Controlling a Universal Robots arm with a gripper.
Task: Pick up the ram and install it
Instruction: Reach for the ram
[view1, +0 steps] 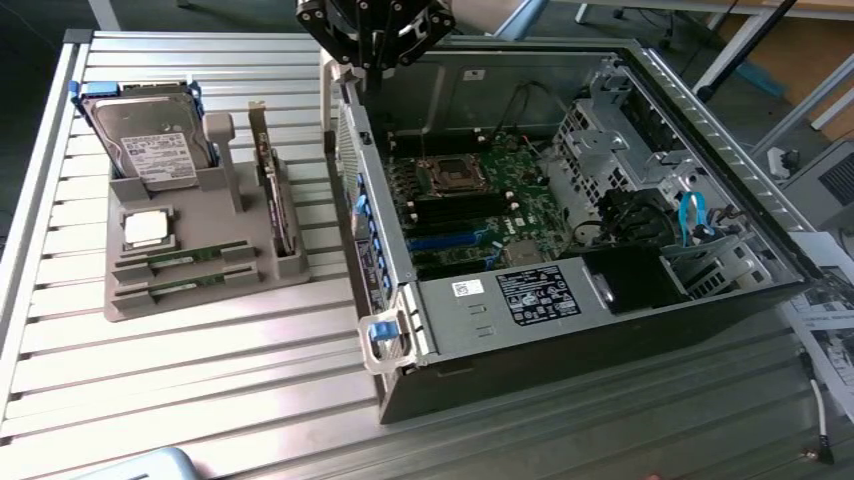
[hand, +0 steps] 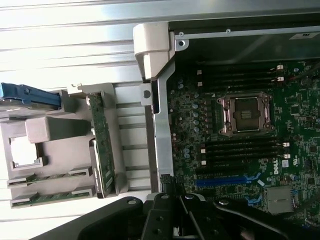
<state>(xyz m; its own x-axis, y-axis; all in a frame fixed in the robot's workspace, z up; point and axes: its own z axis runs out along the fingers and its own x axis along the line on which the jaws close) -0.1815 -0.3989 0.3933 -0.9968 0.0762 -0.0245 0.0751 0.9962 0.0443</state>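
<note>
Barely begun, by the look of things. No ram lifted, none seated.

Done so far: nothing to show beyond the gripper hanging high beside the holder, over the near wall of the case. Well apart from both sticks. Claw state: closed. Judged empty of ram, with both sticks in place below.

Left to do: the whole pick and the whole install.

Count on the holder:
- Two ram sticks: ram and second ram, standing on edge in parallel grooves at the holder's low end, away from the drive. Seen from the wrist too, at the same end.
- One drive, propped at the holder's tall end.
- One chip, between drive and ram.
- One card, on edge along the holder's case-side rim.

Beside the holder: one open case, one board, one bare socket, two banks of slots flanking it, seemingly all vacant.
</note>
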